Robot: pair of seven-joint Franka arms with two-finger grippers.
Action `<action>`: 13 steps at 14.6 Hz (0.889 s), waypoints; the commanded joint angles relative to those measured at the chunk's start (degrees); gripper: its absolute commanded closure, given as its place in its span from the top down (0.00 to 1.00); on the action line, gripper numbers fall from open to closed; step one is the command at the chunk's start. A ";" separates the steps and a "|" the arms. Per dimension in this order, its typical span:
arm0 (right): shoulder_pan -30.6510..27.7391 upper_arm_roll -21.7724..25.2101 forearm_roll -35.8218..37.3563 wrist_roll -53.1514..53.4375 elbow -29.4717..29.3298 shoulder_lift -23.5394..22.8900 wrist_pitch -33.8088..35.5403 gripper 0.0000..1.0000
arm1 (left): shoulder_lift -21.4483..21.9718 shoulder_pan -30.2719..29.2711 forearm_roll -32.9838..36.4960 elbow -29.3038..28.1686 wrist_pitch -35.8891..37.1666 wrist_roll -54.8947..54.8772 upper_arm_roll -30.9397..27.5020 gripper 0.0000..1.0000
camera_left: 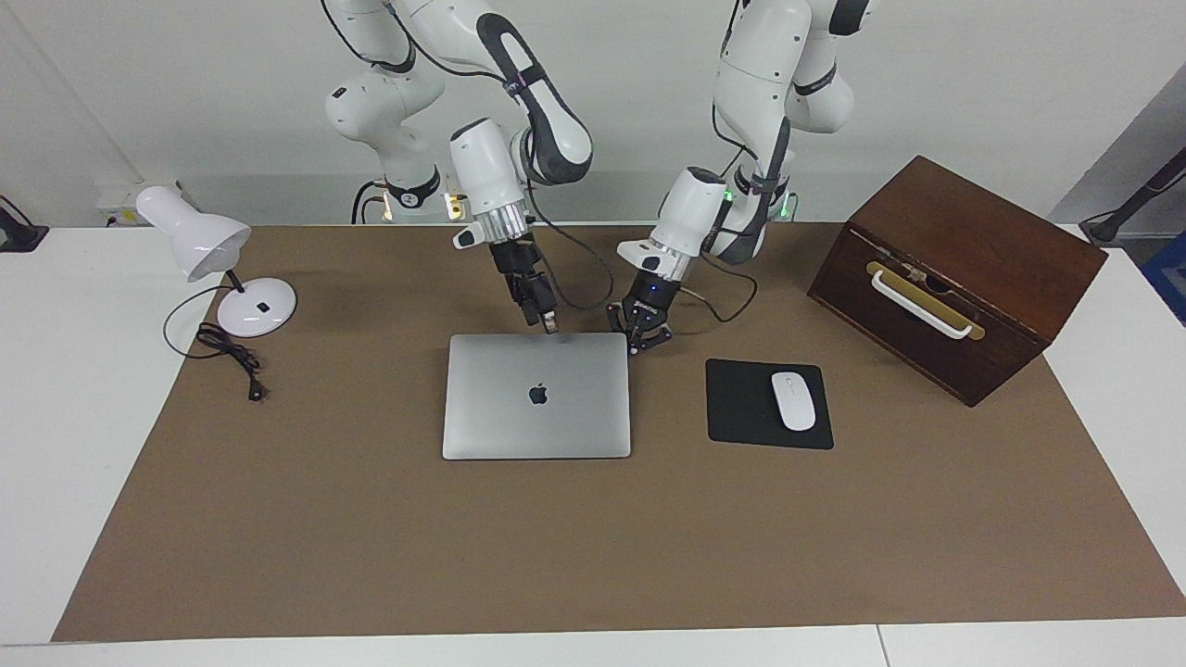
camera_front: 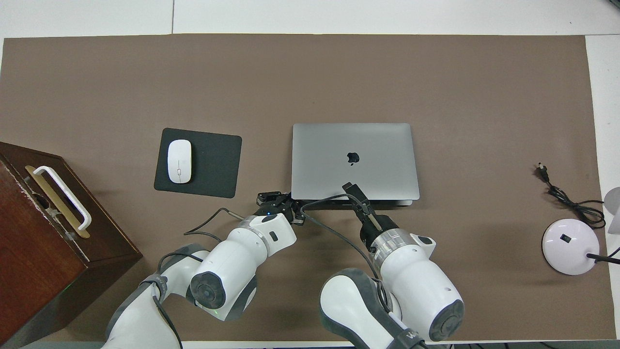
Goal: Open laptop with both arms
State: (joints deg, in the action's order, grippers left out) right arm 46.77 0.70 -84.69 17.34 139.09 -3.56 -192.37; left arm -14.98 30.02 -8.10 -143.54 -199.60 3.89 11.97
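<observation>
The silver-grey laptop [camera_left: 536, 417] [camera_front: 378, 145] lies partly open on the brown mat, its dark logo facing up. My right gripper [camera_left: 550, 324] [camera_front: 349, 187] points down at the middle of the lid's edge nearest the robots, touching it or just above it. My left gripper [camera_left: 639, 341] [camera_front: 277, 200] is shut, its links splayed. It sits low over the mat, just off the laptop's near corner toward the left arm's end, and holds nothing.
A black mouse pad [camera_left: 741, 412] with a white mouse [camera_left: 793, 400] lies beside the laptop toward the left arm's end. A wooden box [camera_left: 954, 273] stands farther that way. A white desk lamp [camera_left: 250, 306] and its cord [camera_left: 232, 357] sit at the right arm's end.
</observation>
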 commanded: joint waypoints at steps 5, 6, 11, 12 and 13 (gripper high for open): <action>-2.21 0.00 -1.80 -3.11 -4.52 -1.89 0.68 1.00 | -2.33 0.12 -0.07 0.63 -0.97 -1.69 0.07 0.00; -2.65 0.09 -1.80 -3.71 -4.96 -2.15 1.03 1.00 | -2.33 0.56 -0.16 0.63 -0.97 -1.70 0.07 0.00; -3.44 0.00 -1.80 -4.77 -5.41 -2.33 1.65 1.00 | -2.42 0.91 -0.42 0.63 -0.97 -1.70 0.07 0.00; -2.92 0.00 -1.88 -4.69 -5.32 -2.24 1.30 1.00 | -2.42 0.91 -0.42 0.63 -0.97 -1.70 0.07 0.00; -2.48 -0.08 -1.89 -4.43 -4.88 -1.90 1.04 1.00 | -2.42 0.91 -0.42 0.63 -0.88 -1.70 0.07 0.00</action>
State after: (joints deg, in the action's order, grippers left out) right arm 43.96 0.77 -84.69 15.21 134.89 -5.29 -191.39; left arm -15.04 30.07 -8.11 -143.54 -199.69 3.07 12.00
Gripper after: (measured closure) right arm 0.000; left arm 0.991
